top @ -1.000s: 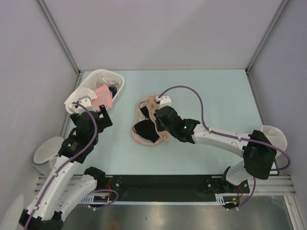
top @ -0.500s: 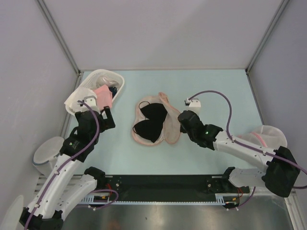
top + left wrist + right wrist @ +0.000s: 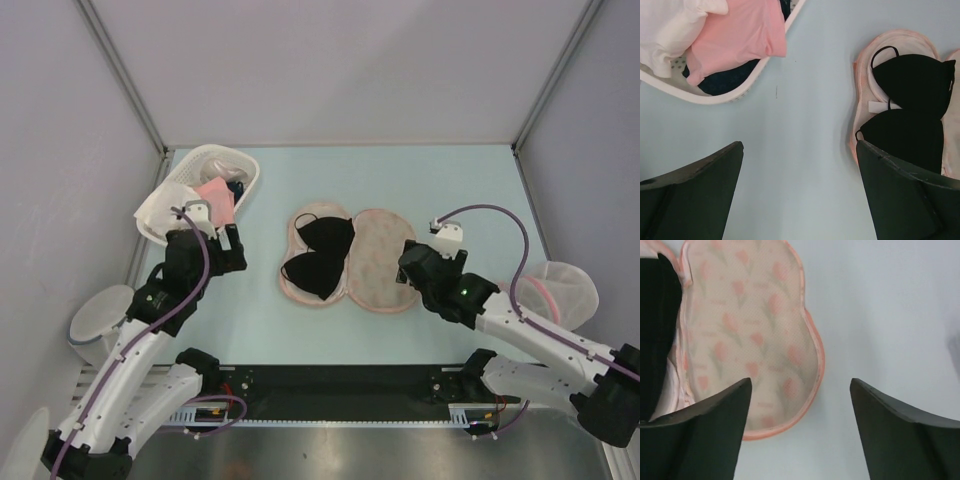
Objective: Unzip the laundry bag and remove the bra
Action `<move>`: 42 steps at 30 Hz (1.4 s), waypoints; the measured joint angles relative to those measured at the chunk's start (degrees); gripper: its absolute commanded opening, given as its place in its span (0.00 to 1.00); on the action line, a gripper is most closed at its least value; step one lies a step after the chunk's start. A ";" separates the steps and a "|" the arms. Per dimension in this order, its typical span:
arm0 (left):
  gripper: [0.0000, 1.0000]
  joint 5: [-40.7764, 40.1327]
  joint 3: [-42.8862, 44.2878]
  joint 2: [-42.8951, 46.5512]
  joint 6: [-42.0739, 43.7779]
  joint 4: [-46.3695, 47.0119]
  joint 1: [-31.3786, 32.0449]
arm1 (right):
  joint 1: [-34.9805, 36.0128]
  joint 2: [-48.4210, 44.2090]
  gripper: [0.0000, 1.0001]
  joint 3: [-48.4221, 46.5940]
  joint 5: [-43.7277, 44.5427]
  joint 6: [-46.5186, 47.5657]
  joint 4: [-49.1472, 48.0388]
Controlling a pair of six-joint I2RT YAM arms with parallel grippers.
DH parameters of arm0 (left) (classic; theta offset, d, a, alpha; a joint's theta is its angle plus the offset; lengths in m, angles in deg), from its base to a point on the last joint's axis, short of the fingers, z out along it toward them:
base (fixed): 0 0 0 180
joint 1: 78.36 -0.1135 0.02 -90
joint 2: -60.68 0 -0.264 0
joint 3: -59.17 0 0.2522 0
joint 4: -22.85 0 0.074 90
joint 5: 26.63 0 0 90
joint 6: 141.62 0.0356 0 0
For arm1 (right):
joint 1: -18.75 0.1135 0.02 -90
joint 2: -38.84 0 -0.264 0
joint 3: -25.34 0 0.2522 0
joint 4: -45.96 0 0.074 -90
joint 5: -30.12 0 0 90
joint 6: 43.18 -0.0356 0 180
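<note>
Bases of both arms are seen at the near edge of the pale blue surface point(image 3: 460, 190). A white mesh dome with a pink rim point(image 3: 560, 290) is seen at the right edge, beside the right arm. A round white object point(image 3: 100, 315) is seen at the left edge by the left arm; what it is cannot be told.

A little farther in, the right hand point(image 3: 412, 262) is held just right of the laundry bag point(image 3: 380, 265), apart from it. In the right wrist view its fingers point(image 3: 715, 425) are spread wide, nothing is gripped between them, and the bag's edge and bare surface lie in the gap. The left hand point(image 3: 225, 250) is held over bare surface between the bag and the white basket point(image 3: 250, 170). It too is spread wide and empty, as the left wrist view shows.

The laundry bag is laid in the middle of the surface, unzipped and folded out flat into two peanut-shaped halves side by side. The right half is turned up bare, with its floral print and orange-pink edge in plain view from the right wrist. The bra point(image 3: 318, 255) is laid on the left half, uncovered, its two black cups one beyond the other and a thin strap looped at the far end. It is touched by neither hand.

Farthest off, at the far left, the basket is seen holding a pink cloth point(image 3: 215, 198) and a white cloth point(image 3: 165, 205), with something dark beneath them.
</note>
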 measured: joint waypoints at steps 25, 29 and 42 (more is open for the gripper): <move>0.93 -1.22 10.75 -41.00 -6.99 14.32 27.15 | -7.82 -0.42 0.95 5.20 -15.76 5.53 -13.16; 0.93 -2.93 16.81 -51.76 -4.63 15.98 28.09 | -9.40 -4.35 0.95 5.95 -16.57 5.66 -13.11; 0.83 -3.26 25.18 -67.80 -0.46 19.28 28.09 | -11.69 -8.37 0.95 8.13 -17.92 5.73 -12.55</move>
